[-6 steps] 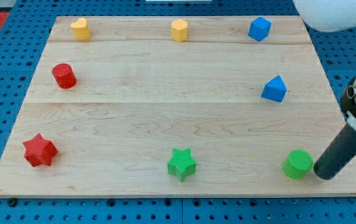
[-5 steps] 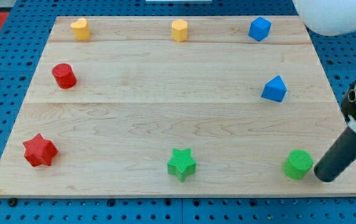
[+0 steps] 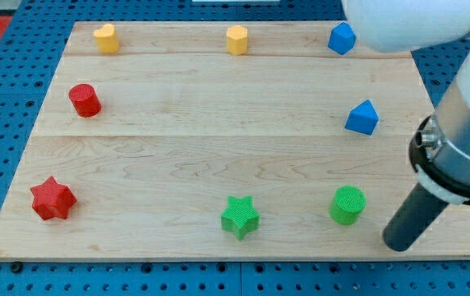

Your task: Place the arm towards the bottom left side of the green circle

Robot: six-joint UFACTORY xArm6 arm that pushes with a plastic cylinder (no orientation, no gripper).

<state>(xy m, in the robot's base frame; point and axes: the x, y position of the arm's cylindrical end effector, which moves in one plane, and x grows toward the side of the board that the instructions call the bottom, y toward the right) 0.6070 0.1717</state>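
The green circle (image 3: 347, 205) is a short green cylinder near the board's bottom right. My tip (image 3: 399, 242) rests on the board to the right of it and a little lower, with a clear gap between them. The dark rod slants up to the right into the white arm (image 3: 465, 140).
A green star (image 3: 240, 217) sits left of the green circle. A red star (image 3: 52, 199) is at the bottom left, a red cylinder (image 3: 84, 100) above it. A yellow heart (image 3: 106, 38), a yellow hexagon (image 3: 237, 39) and a blue block (image 3: 342, 38) line the top. A blue block (image 3: 361, 117) is at the right.
The green circle has slid left and slightly up, by about 55 pixels. My tip has moved left and down, and the arm now covers more of the view's right.
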